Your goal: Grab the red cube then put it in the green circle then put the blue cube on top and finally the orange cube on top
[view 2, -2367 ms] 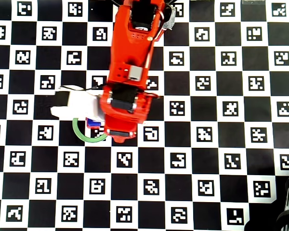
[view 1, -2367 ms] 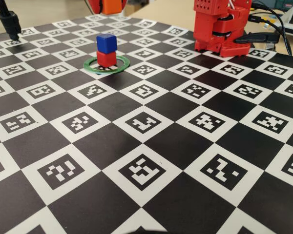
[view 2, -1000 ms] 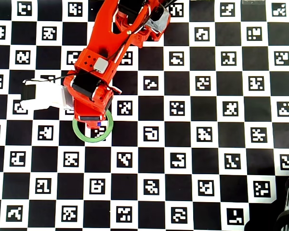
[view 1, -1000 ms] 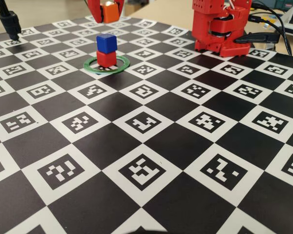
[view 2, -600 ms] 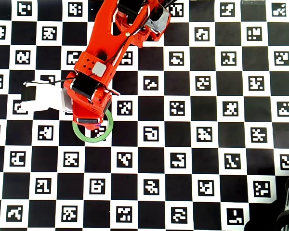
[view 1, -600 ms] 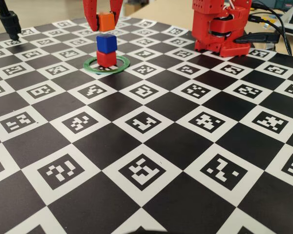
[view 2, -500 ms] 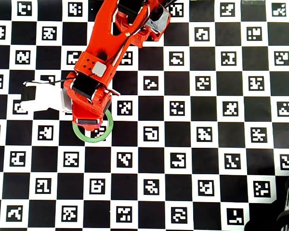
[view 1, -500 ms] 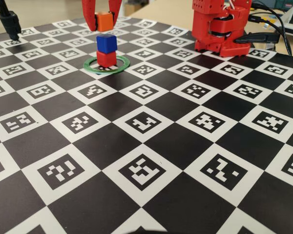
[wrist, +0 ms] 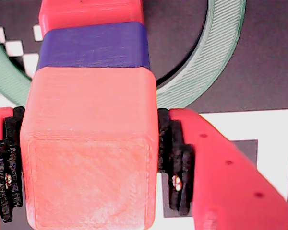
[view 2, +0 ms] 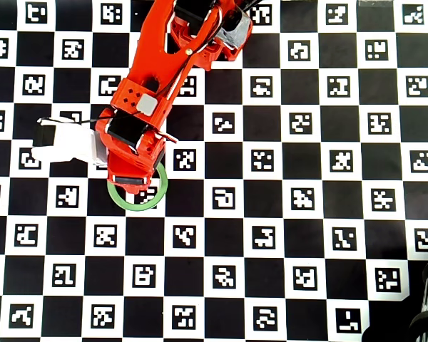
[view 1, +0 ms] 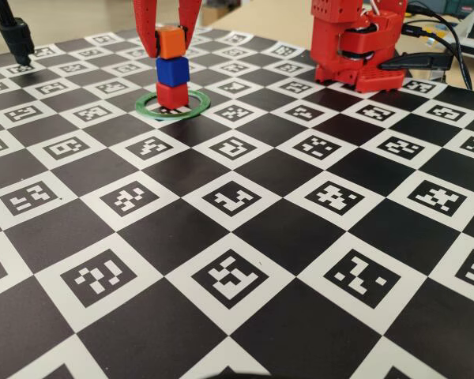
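Where held clear above 0.5 s ago, orange cube (view 1: 170,41) now lowered onto blue cube (view 1: 173,71) — gripper (view 1: 168,46) clamped on it. Inside green circle (view 1: 193,108) — red cube (view 1: 172,95), bottom of stack.

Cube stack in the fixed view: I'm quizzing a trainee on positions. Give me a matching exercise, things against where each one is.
Things:
1. orange cube
2. blue cube
3. red cube
4. green ring

Places:
A. middle of the stack
B. flat on the board, around the stack
C. bottom of the stack
D. top of the stack, between the fingers of the gripper

Pairs: 1-D, 2-A, 3-C, 4-B
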